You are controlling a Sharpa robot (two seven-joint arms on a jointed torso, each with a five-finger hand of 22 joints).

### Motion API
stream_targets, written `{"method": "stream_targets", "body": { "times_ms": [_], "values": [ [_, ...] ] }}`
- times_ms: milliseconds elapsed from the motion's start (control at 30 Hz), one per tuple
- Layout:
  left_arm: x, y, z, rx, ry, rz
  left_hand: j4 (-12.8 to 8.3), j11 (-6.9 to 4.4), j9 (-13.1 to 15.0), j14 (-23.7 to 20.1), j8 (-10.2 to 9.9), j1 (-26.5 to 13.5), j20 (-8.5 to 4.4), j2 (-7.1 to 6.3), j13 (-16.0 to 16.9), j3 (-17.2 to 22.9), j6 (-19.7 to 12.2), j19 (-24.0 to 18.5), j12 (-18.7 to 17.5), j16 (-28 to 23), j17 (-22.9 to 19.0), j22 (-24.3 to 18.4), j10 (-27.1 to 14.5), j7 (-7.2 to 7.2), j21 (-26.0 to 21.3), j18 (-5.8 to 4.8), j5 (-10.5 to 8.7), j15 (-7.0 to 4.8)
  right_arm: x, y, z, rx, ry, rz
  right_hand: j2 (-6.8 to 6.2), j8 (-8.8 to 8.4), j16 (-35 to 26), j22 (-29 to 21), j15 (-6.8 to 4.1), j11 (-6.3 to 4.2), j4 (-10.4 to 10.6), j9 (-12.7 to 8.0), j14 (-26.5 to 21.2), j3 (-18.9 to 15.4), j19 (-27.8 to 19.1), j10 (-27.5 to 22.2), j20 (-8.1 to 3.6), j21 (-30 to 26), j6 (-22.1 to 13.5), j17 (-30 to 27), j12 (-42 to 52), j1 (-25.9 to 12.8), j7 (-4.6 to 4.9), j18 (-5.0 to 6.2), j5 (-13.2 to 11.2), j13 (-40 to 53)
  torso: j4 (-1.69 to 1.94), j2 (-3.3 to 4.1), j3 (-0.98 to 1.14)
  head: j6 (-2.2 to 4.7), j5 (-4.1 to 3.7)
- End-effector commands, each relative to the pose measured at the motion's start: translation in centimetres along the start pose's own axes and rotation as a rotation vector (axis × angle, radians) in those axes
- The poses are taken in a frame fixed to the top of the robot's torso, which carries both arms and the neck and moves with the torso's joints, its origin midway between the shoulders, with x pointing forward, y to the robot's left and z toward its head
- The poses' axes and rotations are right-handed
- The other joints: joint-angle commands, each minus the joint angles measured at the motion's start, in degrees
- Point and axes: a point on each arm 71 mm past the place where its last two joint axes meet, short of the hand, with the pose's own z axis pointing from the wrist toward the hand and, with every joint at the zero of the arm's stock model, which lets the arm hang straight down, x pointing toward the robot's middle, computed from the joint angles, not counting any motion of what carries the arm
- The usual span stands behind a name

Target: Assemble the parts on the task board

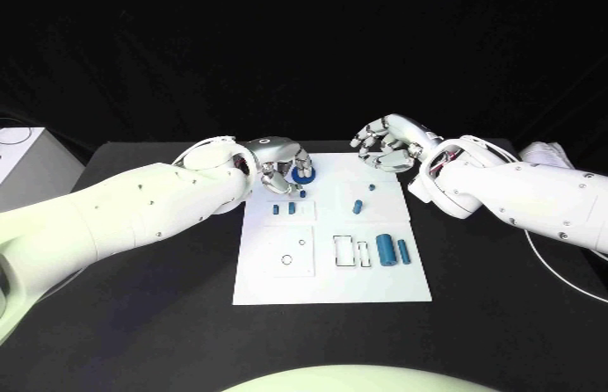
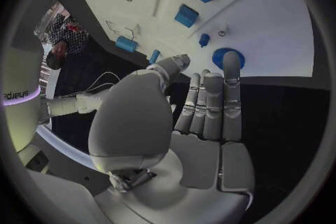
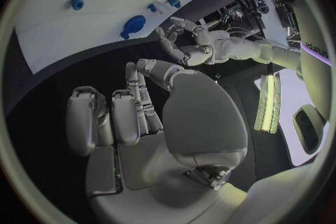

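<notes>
The left hand [image 1: 284, 165] hovers with fingers straight and apart, empty, a round blue part [image 1: 303, 176] just beyond its fingertips on the task board [image 1: 332, 282]. The right hand [image 1: 390, 145], fingers curled in on nothing, hangs just off the board's far edge.

Table: a black table [image 1: 152, 322], dark and matte across its whole top.
Board: the white task board [image 1: 332, 286] lies flat in the table's middle, long side running away from the robot.
Cable: a thin white cable [image 1: 558, 273] trails over the table's right side.
</notes>
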Motion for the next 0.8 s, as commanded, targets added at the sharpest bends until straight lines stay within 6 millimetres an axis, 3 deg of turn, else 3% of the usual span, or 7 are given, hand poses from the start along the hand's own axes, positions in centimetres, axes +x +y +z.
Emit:
{"method": "stream_targets", "body": {
  "times_ms": [33,367,533,800],
  "values": [
    [0.6,0.1,0.4,-0.019,0.074,0.062,-0.08,-0.32,-0.10,0.53,-0.35,0.20,-0.07,-0.18,-0.08,-0.28,0.29,0.32,0.22,0.43,0.37,0.09,0.10,-0.03,0.23,0.72,-0.22,0.04,0.0,0.1,0.1,-0.008,-0.011,0.007,-0.17,-0.20,0.02,3.15,-0.15,0.11,0.10,-0.06,0.81,-0.43,2.08,0.36,-0.25,0.11,0.03,0.04,-0.40,0.36,0.28,0.98,0.24,-0.20,-0.12,0.10,-0.05,-0.12,-0.07],
    [1.4,-0.5,1.6,-0.018,0.123,0.081,-0.14,-0.41,-0.29,1.79,-0.91,0.56,0.05,-0.08,-0.13,0.07,0.80,0.81,0.50,3.60,2.75,1.84,0.39,-0.17,2.19,0.56,-0.21,0.01,0.0,0.3,0.1,-0.010,-0.012,0.015,-0.16,-0.23,0.04,3.14,-0.13,0.13,0.15,-0.07,0.82,-0.44,2.08,0.38,-0.24,0.10,0.01,0.06,-0.51,0.31,0.32,0.99,0.28,-0.31,-0.62,0.71,0.05,-0.09,0.08],
    [1.6,-0.5,1.8,-0.029,0.152,0.085,-0.07,-0.52,-0.31,2.09,-1.00,0.48,0.13,-0.12,-0.03,0.09,1.27,1.16,0.74,4.62,3.47,3.09,0.51,-0.23,3.36,0.35,-0.38,-0.07,-0.1,0.3,0.1,-0.009,-0.013,0.016,-0.14,-0.30,0.13,3.31,-0.09,0.18,0.23,-0.09,0.86,-0.46,2.15,0.44,-0.20,0.28,-0.04,0.17,-0.72,0.24,0.38,0.94,0.43,-0.49,-0.67,0.85,0.14,-0.14,0.09],
    [1.9,-0.3,2.1,-0.042,0.178,0.105,-0.25,-0.78,-0.39,2.24,-1.38,1.02,0.12,0.39,0.58,0.59,2.09,1.32,2.06,6.31,4.18,4.98,1.17,-0.15,5.24,0.18,-0.70,-0.22,-0.3,0.3,0.0,-0.007,-0.023,0.016,-0.13,-0.39,0.03,3.15,-0.06,0.22,0.32,-0.12,0.84,-0.50,2.11,0.57,-0.17,0.10,-0.10,0.04,-0.90,0.15,0.42,0.98,0.59,-0.68,-0.73,0.88,0.08,-0.38,0.10]
  ]
}}
